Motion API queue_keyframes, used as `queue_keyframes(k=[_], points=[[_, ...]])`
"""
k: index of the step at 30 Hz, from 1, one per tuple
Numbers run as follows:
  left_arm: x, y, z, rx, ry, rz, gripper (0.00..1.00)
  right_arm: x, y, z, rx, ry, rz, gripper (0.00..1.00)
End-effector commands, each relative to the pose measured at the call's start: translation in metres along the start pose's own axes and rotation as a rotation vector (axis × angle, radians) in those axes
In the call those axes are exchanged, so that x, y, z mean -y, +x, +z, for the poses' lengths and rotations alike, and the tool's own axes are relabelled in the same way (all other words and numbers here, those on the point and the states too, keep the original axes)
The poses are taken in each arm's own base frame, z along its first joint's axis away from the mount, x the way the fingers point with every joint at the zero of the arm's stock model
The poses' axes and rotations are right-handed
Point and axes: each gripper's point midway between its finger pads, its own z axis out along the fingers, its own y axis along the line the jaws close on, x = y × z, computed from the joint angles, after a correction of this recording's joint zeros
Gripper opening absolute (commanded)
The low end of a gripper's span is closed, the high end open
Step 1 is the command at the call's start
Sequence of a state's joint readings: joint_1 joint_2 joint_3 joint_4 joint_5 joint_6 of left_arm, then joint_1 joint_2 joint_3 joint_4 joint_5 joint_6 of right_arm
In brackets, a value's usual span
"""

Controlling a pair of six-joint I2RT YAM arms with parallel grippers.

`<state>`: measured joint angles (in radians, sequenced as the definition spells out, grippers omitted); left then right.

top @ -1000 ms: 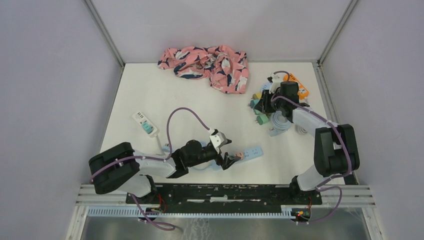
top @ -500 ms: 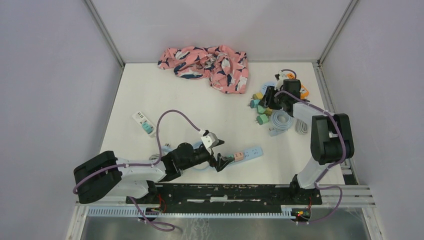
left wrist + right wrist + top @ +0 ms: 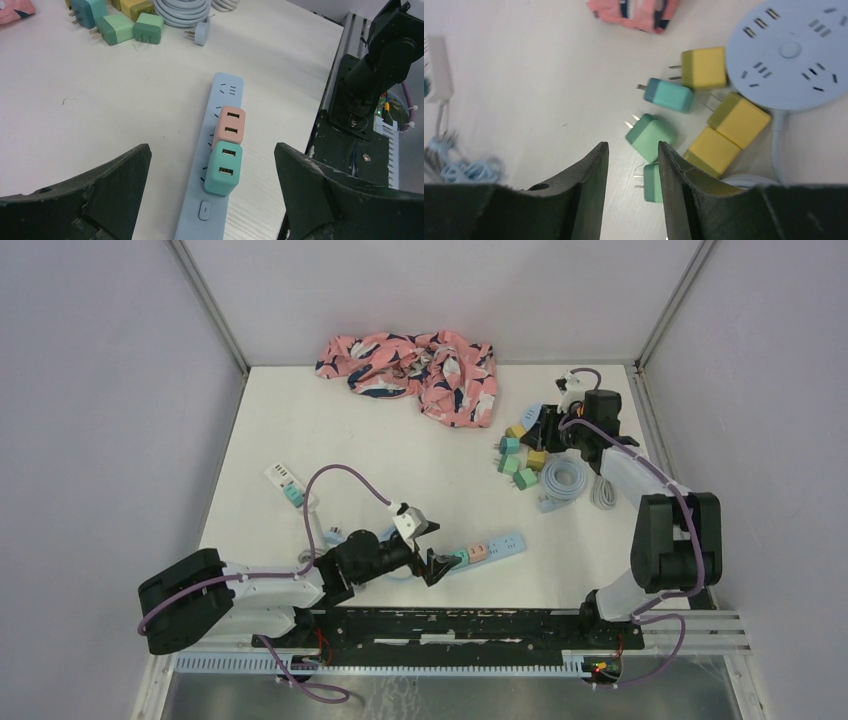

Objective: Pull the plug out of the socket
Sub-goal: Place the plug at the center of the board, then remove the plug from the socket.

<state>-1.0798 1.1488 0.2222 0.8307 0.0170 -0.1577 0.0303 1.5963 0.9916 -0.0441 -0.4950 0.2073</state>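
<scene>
1. Closest in: the left gripper (image 3: 436, 557) has its fingers spread wide and is holding nothing. In its wrist view the switch end of the light blue power strip (image 3: 220, 95) sits between them.
2. The strip lies flat on the white table (image 3: 380, 440), near the front edge. A teal plug (image 3: 223, 172) and a pink plug (image 3: 229, 125) are both seated in it, touching each other. They're boxy, matte plastic with rounded corners and two USB ports on top.
3. Off to the left there's a white power strip (image 3: 283, 480) with its own teal plug (image 3: 294, 495).
4. Further back on the right, the right gripper (image 3: 632, 150) has only a narrow gap between its fingers, with nothing in it. It hangs over a pile of loose plugs: yellow plug (image 3: 704, 67), blue-green plug (image 3: 669, 95), green plug (image 3: 651, 131), and more yellow ones.
5. Next to the pile are a round pale blue socket hub (image 3: 789, 55) and a coiled cable (image 3: 565, 478).
6. At the far edge there's a crumpled pink floral cloth (image 3: 420, 365).
</scene>
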Motion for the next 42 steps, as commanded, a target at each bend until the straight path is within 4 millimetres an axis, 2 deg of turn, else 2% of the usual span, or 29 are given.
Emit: queue_keyframes(k=[1, 6, 10, 16, 23, 30, 32, 35, 38, 42], points=[[0.0, -0.015, 0.001, 0.055, -0.005, -0.057, 0.99, -0.058, -0.021, -0.036, 0.033, -0.265, -0.194, 0.46], [0.001, -0.015, 0.002, 0.051, 0.002, -0.053, 0.99, -0.097, -0.013, -0.067, -0.018, -0.479, -0.314, 0.46], [0.0, -0.016, -0.001, 0.061, 0.004, -0.049, 1.0, -0.116, -0.002, -0.088, -0.038, -0.603, -0.396, 0.47], [0.0, -0.016, -0.003, 0.077, 0.007, -0.054, 0.99, -0.135, 0.01, -0.11, -0.01, -0.71, -0.484, 0.52], [0.0, -0.015, -0.001, 0.074, 0.023, -0.065, 0.99, -0.153, 0.026, -0.135, 0.03, -0.828, -0.581, 0.69], [-0.004, -0.019, -0.005, 0.105, 0.017, -0.101, 0.99, -0.171, 0.049, -0.161, 0.06, -0.976, -0.637, 0.96], [-0.004, -0.019, -0.006, 0.109, 0.024, -0.107, 0.99, -0.175, 0.053, -0.169, 0.067, -1.015, -0.643, 0.99], [-0.002, -0.019, -0.007, 0.112, 0.041, -0.109, 0.99, -0.179, 0.056, -0.174, 0.083, -1.067, -0.657, 1.0], [-0.001, -0.018, -0.006, 0.113, 0.055, -0.108, 0.99, -0.178, 0.06, -0.168, 0.027, -1.086, -0.545, 1.0], [0.0, -0.015, -0.006, 0.108, 0.062, -0.111, 1.0, -0.179, 0.072, -0.167, 0.018, -1.115, -0.632, 1.0]])
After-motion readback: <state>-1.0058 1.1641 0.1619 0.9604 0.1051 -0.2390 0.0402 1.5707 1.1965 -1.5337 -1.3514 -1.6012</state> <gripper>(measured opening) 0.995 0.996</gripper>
